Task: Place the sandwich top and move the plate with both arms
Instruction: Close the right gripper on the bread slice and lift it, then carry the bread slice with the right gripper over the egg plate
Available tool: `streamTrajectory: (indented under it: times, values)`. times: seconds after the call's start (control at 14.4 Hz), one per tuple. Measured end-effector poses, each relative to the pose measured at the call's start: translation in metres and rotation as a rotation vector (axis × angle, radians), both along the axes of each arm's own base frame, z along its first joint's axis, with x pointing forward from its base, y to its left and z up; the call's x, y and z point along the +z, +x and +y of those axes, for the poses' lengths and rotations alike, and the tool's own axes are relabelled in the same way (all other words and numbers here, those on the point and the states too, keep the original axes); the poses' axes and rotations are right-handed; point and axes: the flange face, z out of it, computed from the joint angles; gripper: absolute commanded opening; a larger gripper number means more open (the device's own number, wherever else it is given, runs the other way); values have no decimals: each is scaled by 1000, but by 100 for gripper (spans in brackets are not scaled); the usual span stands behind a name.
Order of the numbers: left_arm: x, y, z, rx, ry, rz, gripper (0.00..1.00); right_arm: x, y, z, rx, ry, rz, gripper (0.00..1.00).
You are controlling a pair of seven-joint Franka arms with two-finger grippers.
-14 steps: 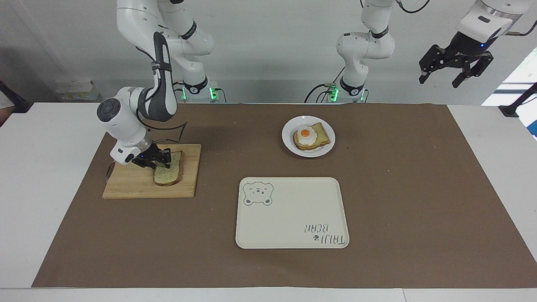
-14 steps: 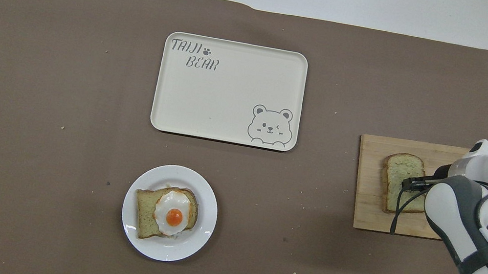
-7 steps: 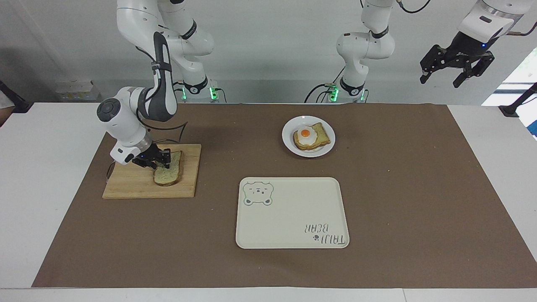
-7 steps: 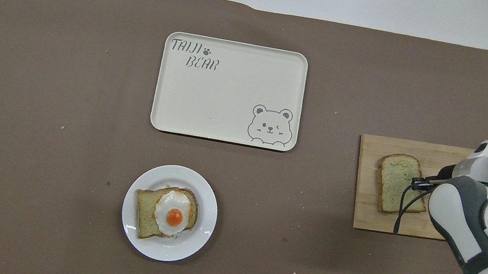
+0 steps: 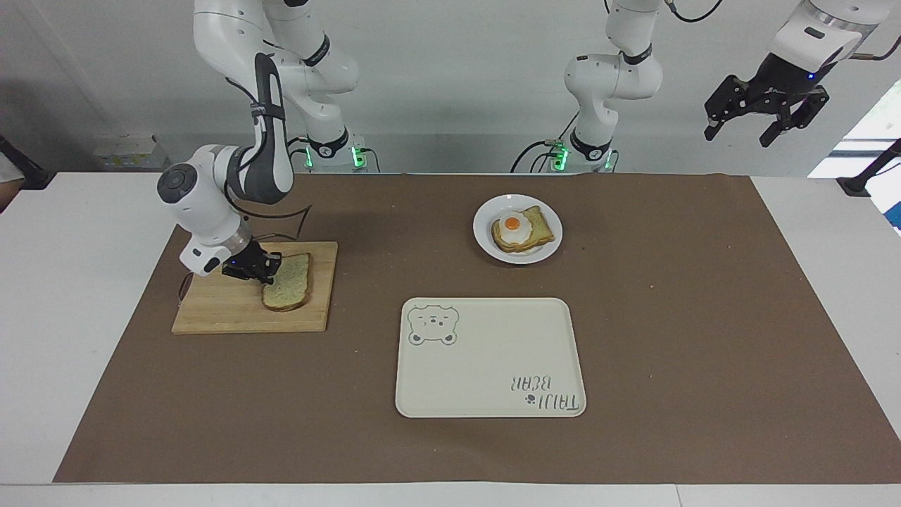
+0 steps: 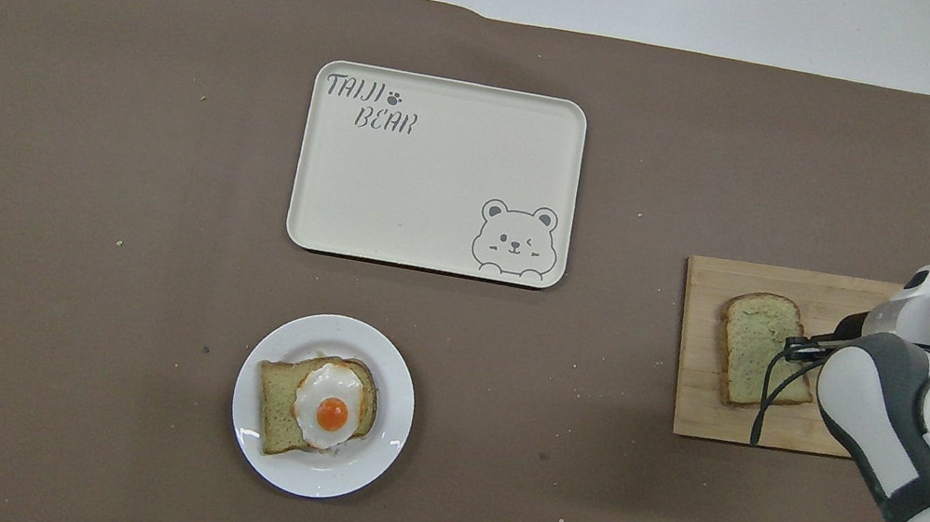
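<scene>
The sandwich top (image 5: 288, 283) (image 6: 760, 348), a pale speckled slice with brown crust, lies on a wooden board toward the right arm's end of the table. My right gripper (image 5: 269, 271) (image 6: 795, 347) is low at the slice's edge and shut on it. The white plate (image 5: 486, 218) (image 6: 388, 437) stands near the robots and carries a toast slice with a fried egg (image 5: 514, 227) (image 6: 329, 408). My left gripper (image 5: 738, 135) waits open, high up off the left arm's end of the table.
The wooden board (image 5: 225, 313) (image 6: 696, 404) lies on the brown mat. A cream tray with a bear print (image 5: 493, 366) (image 6: 437, 200) sits mid-table, farther from the robots than the plate. Crumbs dot the mat.
My right gripper has closed on the slice's edge, and the slice has shifted a little on the board with it. The left arm has barely moved.
</scene>
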Motion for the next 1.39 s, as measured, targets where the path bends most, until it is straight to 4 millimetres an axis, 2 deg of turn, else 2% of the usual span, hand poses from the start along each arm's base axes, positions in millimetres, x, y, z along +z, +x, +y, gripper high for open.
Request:
streamTrajectory:
  times: [0.14,0.55,0.76,1.18,1.39]
  values:
    - [0,0,0,0,0,1,100,11,5,1,5,7,18,0]
    - [0,0,0,0,0,3,100,73,19,10,38,34,70,0]
    - [0,0,0,0,0,3,100,79,17,20,55,44,91,0]
    - [1,-1,0,0,0,2,100,78,13,108,131,181,137,0]
    - [1,-1,0,0,0,2,100,80,6,142,155,249,169,0]
